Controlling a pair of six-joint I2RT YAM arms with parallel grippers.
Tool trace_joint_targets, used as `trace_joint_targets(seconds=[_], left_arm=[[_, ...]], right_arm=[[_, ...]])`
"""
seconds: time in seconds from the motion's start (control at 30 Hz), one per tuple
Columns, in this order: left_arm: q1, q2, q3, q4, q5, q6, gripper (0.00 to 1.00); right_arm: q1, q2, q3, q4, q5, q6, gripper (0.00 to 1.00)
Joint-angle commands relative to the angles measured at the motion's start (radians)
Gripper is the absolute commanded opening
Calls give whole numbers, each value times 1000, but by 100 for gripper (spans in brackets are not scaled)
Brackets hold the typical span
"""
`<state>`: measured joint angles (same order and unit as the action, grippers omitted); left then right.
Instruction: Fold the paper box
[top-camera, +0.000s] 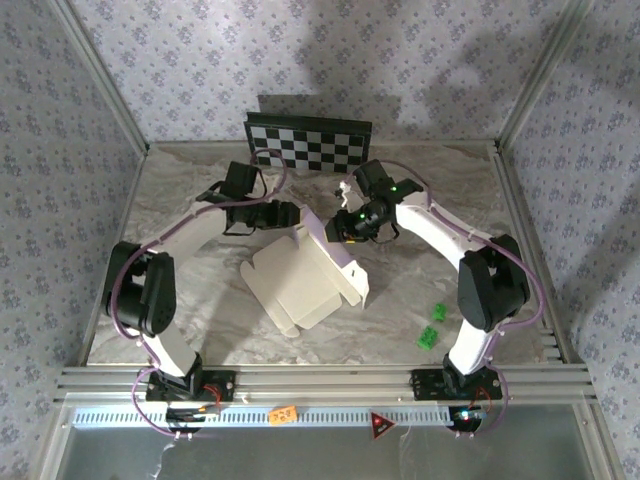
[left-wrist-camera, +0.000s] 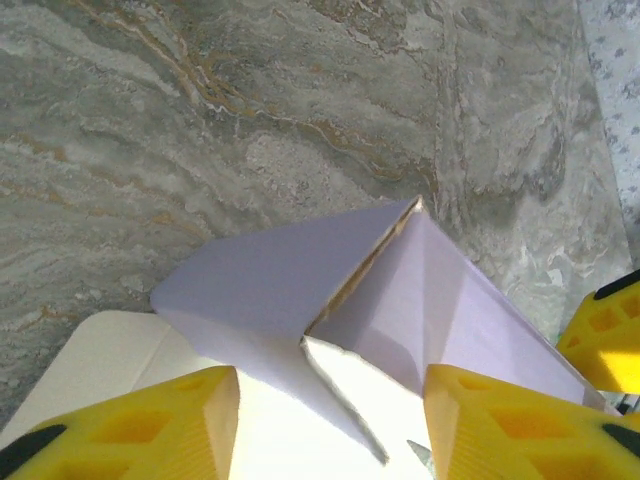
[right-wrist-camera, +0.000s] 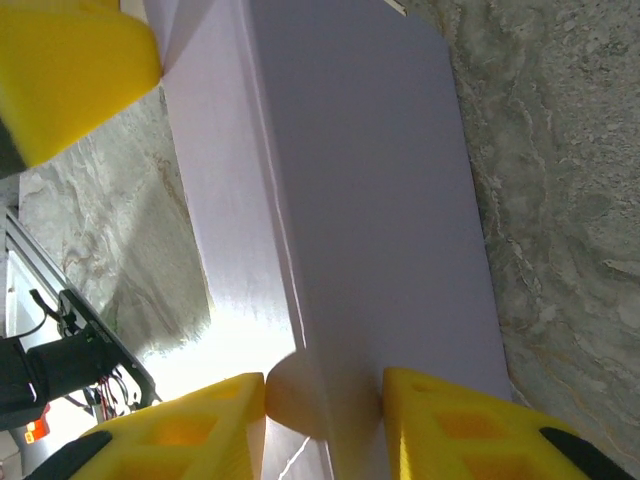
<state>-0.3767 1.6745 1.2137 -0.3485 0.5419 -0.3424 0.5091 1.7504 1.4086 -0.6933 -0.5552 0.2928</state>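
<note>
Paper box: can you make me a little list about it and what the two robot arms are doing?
Paper box: on the marble table, cream-white face up, lavender flaps raised at its far edge
Left end effector: open, one finger either side of a lavender corner
Right end effector: straddles a lavender flap; grip unclear
Nearby: checkerboard panel at the back, green bits on the right

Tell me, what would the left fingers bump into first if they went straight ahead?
Most likely the paper box: its raised lavender flaps stand right ahead, between the left fingers. Beyond that is the marble table.
</note>
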Motion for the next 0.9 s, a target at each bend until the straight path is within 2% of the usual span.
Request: trace_joint_targets(seconds=[0.0,0.17,0.47,0.63,0.87], left_arm=[[10,-91,-29,13,-15,30,58],[25,-182,-64,24,-74,88,63],[90,-213,-233,208,-42,252,63],[115,-136,-302,394,79,334,63],[116,41,-237,457,261,428,61]], right_arm=[[-11,14,-28,13,-5,15,36],[-13,18,-30,19,-16,17,35],[-23,26,-39,28,-39,14,35],[-26,26,-36,33,-50,15,35],[-25,28,-25,31,-63,16,34]])
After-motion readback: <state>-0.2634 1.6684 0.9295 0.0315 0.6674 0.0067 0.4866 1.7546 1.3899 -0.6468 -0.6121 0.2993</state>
